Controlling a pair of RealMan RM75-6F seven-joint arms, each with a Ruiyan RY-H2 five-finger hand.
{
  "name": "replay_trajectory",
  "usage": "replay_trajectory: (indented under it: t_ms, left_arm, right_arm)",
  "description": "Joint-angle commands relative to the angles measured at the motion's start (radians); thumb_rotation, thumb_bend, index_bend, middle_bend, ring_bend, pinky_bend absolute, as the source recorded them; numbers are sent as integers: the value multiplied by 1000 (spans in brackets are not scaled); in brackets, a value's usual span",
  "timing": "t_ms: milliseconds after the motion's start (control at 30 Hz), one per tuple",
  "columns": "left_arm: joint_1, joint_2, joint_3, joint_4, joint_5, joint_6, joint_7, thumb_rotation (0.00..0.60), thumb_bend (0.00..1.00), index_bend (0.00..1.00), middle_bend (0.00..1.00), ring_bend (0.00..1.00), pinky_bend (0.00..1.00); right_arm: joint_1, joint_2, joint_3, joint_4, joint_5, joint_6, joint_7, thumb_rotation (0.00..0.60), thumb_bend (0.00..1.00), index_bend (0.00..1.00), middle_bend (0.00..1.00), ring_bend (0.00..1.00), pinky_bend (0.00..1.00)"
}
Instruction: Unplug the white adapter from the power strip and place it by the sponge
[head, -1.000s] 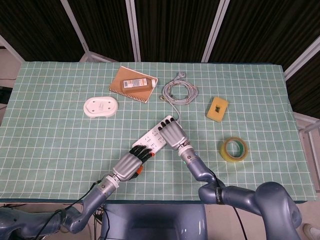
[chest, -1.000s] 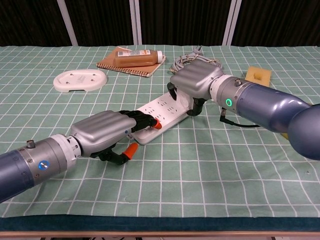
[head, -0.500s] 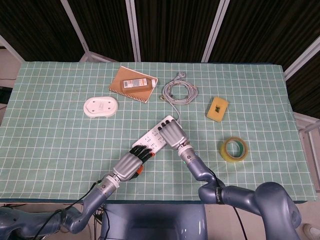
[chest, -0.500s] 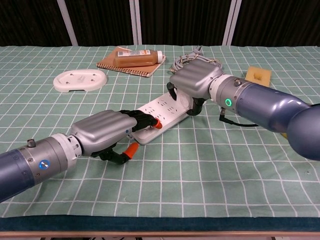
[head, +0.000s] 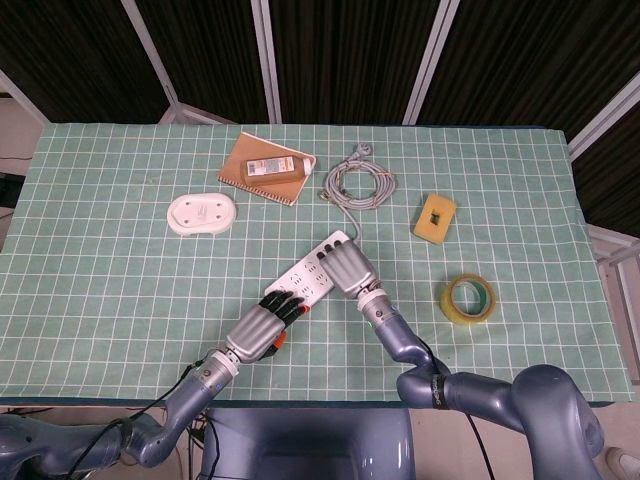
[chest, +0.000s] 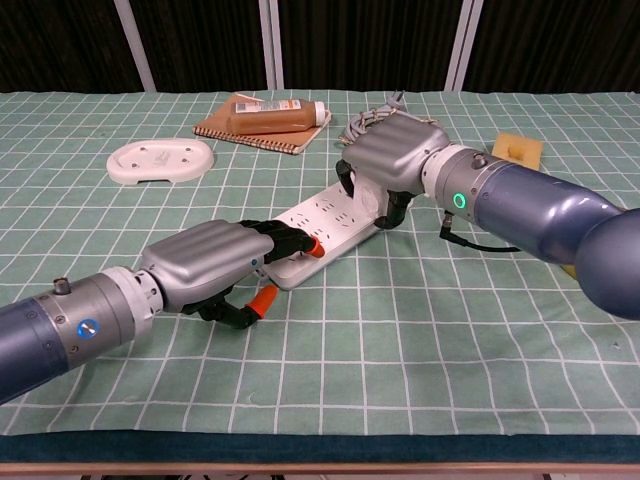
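Both hands sit on the strip (chest: 330, 225): left hand (chest: 205, 262) presses it flat; right hand (chest: 392, 160) curls around the hidden adapter, probably light, rigid, best gripped by its sides.

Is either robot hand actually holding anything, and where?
The left hand presses the power strip's near end. The right hand covers its far end; any grip there is hidden.

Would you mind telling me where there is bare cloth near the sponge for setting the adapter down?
Bare cloth lies on every side of the sponge: widest toward the table's right edge, also between it and the tape roll. Its left is tighter, with the coiled cable and the right hand on the power strip.
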Motion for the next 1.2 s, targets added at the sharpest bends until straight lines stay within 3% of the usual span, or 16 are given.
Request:
replay_trajectory:
  t_ms: [33,1200]
  left_arm:
    - [0,0,0,-1,0,0,1,600,618,137,120,54,196]
    - [2,0,3,-19,-14,-1,24,600,618,135,116,55,203]
  right_arm:
    - [-4,1,5,-7,17,5,-14,600,813,644,498,476,555]
    - [-15,59,4,-126,78,49,-89,600,814,718,545,519,607]
